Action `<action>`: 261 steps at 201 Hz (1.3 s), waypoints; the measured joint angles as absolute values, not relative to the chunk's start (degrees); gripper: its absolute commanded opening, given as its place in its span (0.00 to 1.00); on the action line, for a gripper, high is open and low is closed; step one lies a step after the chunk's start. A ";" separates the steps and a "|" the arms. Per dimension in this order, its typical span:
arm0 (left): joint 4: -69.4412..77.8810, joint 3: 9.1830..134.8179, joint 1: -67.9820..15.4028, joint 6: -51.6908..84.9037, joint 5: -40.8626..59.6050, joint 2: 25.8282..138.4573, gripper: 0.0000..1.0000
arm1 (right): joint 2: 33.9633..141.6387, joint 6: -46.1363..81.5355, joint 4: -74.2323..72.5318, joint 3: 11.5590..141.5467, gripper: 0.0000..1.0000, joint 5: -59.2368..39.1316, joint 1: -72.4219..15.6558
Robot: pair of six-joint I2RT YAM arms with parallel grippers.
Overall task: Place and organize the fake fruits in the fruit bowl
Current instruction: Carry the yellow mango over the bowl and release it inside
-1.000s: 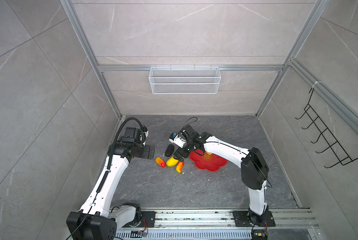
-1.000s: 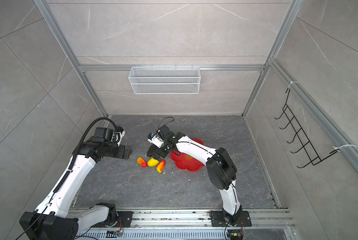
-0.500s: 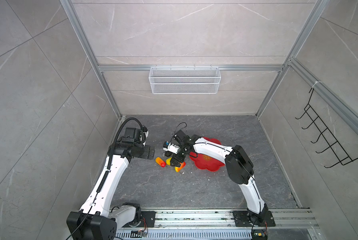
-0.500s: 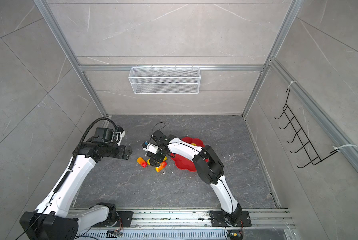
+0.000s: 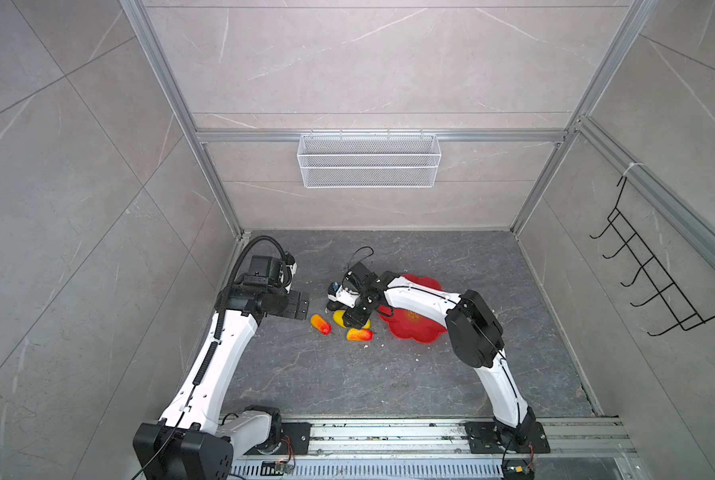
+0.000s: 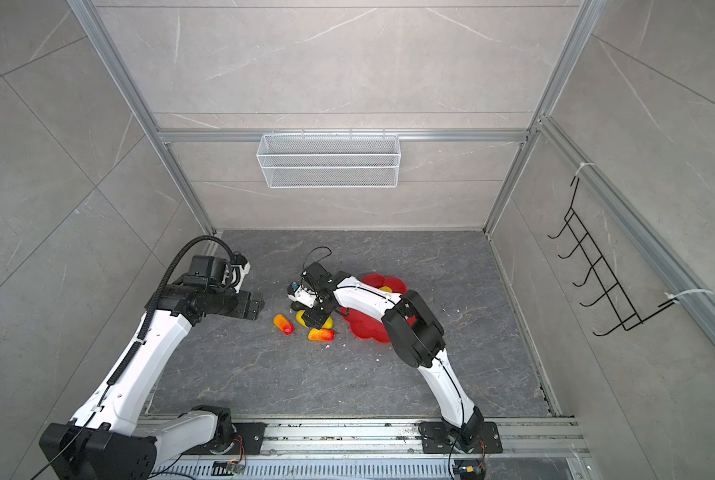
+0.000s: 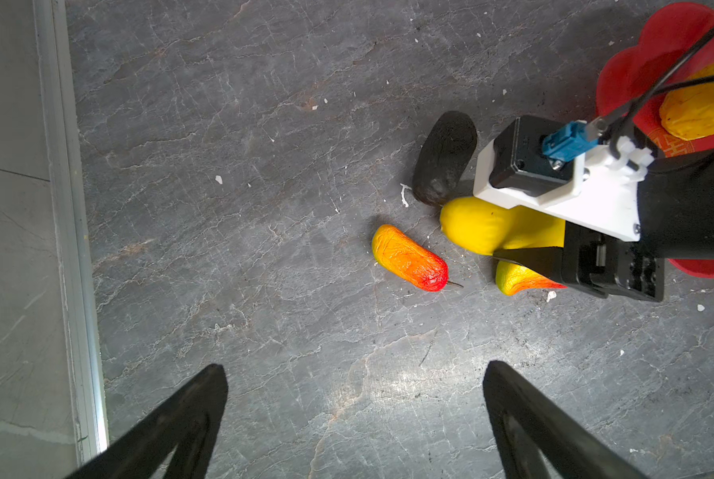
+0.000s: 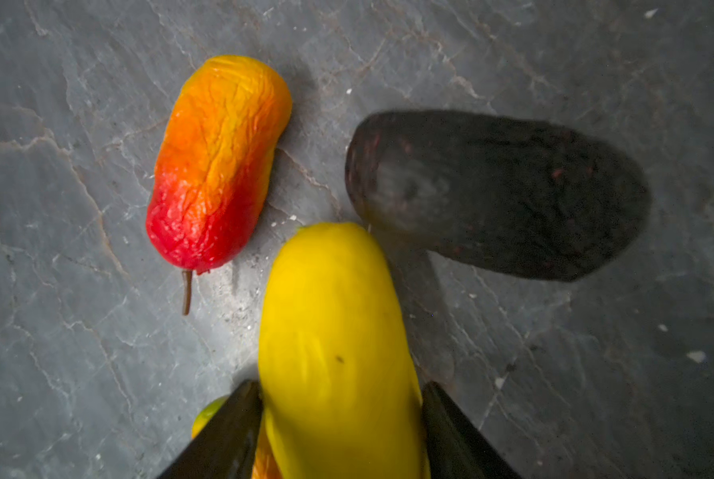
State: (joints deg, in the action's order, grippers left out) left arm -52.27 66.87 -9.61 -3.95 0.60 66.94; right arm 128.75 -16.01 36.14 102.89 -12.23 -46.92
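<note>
Nearest on the tabletop (image 5: pixel 347 382) lies one orange-red fruit (image 5: pixel 360 334), partly hidden beneath the right claw (image 8: pixel 338 394). A second orange-red fruit (image 5: pixel 321 324) lies apart to its left. Just beyond, the right claw straddles the long yellow fruit (image 8: pixel 334 323) across its narrow width, fingers (image 8: pixel 231 427) pressed to both sides, a hold that suits a long, slippery shape. Whether the fruit has left the tabletop cannot be told from these views. The dark oval fruit (image 7: pixel 444 157) sits just behind, almost touching the yellow tip, so a straight lift looks safest. At the left the left claw (image 7: pixel 355 367) hangs spread wide and empty, probably held clear. To the right the red bowl (image 5: pixel 414 332) holds only the round yellow fruit (image 6: pixel 385 289) in a far petal, leaving the near petals free
</note>
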 measured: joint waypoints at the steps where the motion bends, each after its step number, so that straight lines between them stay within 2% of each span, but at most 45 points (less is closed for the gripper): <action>1: -52.27 66.87 -9.61 -3.95 0.60 66.92 1.00 | 128.77 -15.99 36.14 102.89 0.61 -12.19 -46.92; 17: -52.27 66.87 -9.61 -3.92 0.60 66.94 1.00 | 129.12 -14.90 36.10 102.87 0.53 -11.88 -46.98; 29: -52.27 66.87 -9.61 -3.95 0.62 66.92 1.00 | 129.12 -14.09 35.81 102.87 0.51 -11.73 -47.09; 49: -52.27 66.87 -9.61 -3.95 0.62 66.92 1.00 | 129.12 -13.21 35.31 102.72 0.40 -11.53 -47.29; 114: -52.27 66.83 -9.61 -3.95 0.64 66.63 1.00 | 124.38 -13.04 34.65 98.06 0.39 -10.76 -47.42; 172: -52.27 66.83 -9.61 -3.92 0.69 66.57 1.00 | 107.31 -12.12 31.90 89.38 0.38 -6.98 -46.52; 224: -52.27 66.83 -9.61 -3.95 0.71 66.57 1.00 | 96.27 -5.23 31.44 77.69 0.37 -2.28 -35.57; 261: -52.27 66.83 -9.61 -3.95 0.75 66.57 1.00 | 86.80 3.18 35.70 70.59 0.36 5.74 -29.93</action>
State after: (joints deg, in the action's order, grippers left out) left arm -52.27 66.83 -9.61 -3.95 0.75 66.57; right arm 86.80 3.18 35.70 70.59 5.74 -29.93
